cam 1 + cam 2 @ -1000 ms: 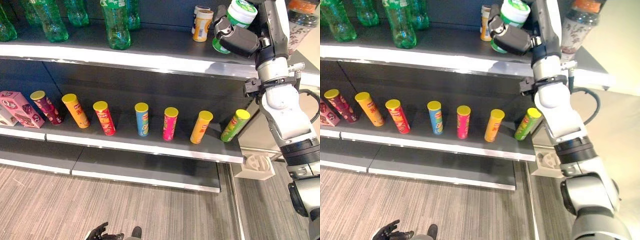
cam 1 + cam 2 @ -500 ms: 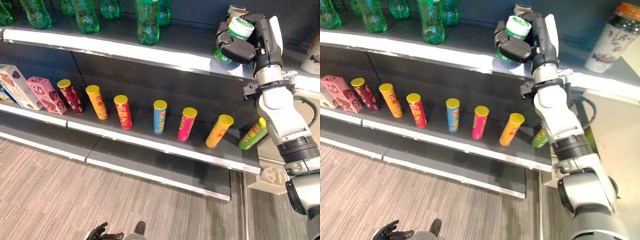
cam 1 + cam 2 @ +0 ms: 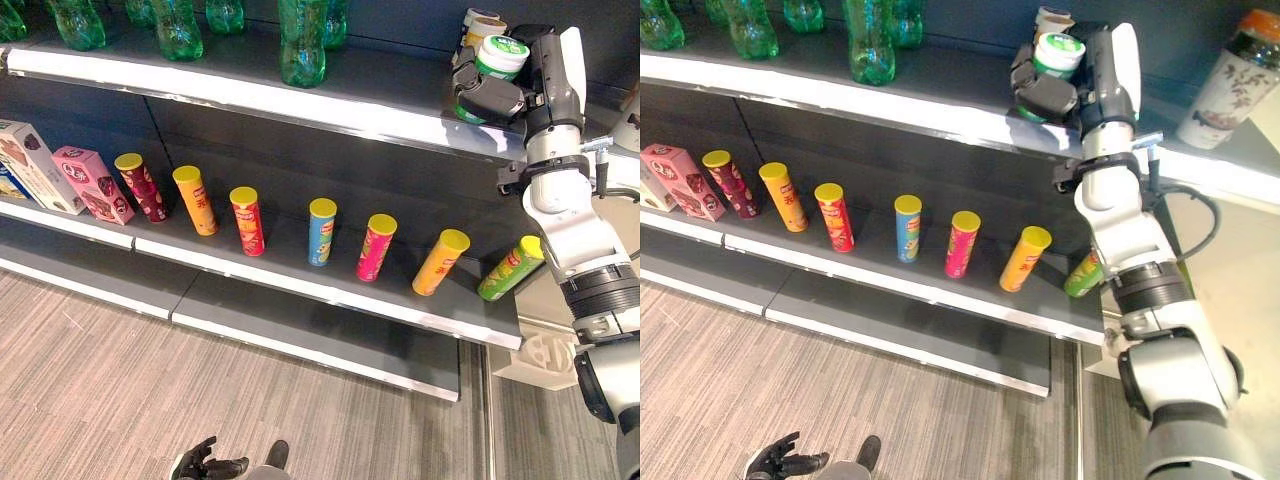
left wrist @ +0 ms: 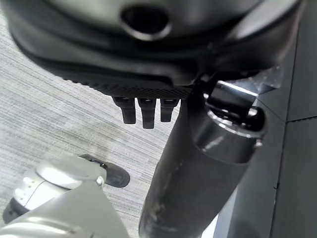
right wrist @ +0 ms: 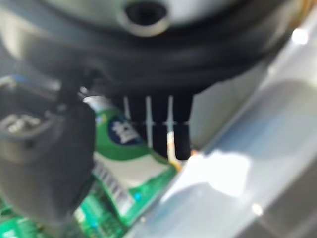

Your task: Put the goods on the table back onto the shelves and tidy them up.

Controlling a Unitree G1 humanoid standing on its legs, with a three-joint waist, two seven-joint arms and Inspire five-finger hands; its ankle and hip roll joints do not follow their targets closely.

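At the upper right of the head views, the right hand (image 3: 492, 99) has its fingers curled round a green canister with a white-and-green lid (image 3: 498, 60), held over the grey metal top shelf (image 3: 330, 98) beside two yellow-and-white cans (image 3: 478, 24). The left hand (image 3: 205, 464), fingers loosely relaxed, hangs at the bottom edge above the striped grey floor (image 3: 90, 390).

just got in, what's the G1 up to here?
Restocking. The right hand is curled round a green-and-white tub and holds it over the right end of the upper shelf, beside a yellow canister already there. The left hand hangs low over the floor, idle. A row of chip tubes stands on the shelf below; green bottles line the upper one.
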